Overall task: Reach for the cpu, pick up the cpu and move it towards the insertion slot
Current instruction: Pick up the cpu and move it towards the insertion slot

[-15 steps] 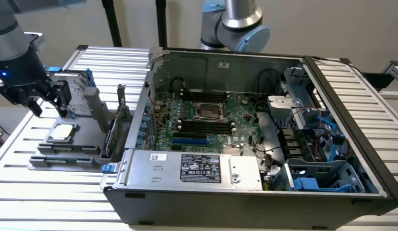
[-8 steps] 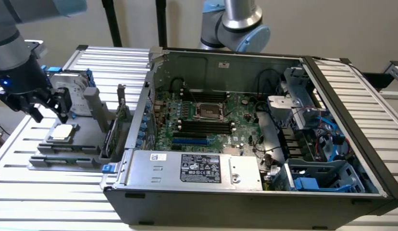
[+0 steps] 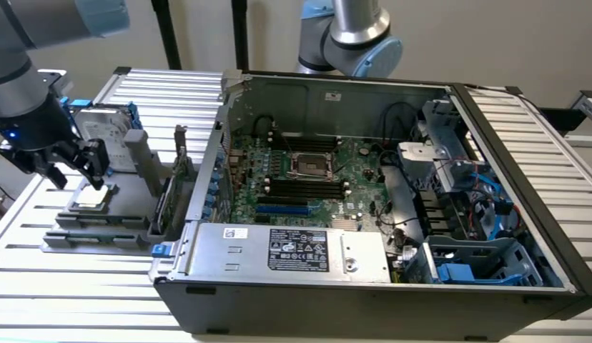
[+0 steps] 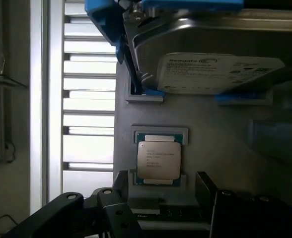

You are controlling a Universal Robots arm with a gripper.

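Observation:
The cpu (image 3: 94, 198) is a small silvery square chip lying flat in a recess of the grey holder (image 3: 124, 207), on the exterior view's left. My gripper (image 3: 79, 177) hangs just above it, open, with its dark fingers apart and nothing between them. In the wrist view the cpu (image 4: 159, 159) sits in its pale frame just beyond the two black fingertips (image 4: 120, 181), roughly centred between them. The insertion slot (image 3: 310, 166) is a shiny metal-framed socket with a dark centre on the motherboard inside the open computer case.
A silver hard drive (image 3: 104, 125) with blue rails stands on the holder behind the cpu, labelled face toward the wrist camera (image 4: 220, 74). The case wall (image 3: 212, 179) rises between the holder and the motherboard. A second arm (image 3: 349, 36) stands behind the case.

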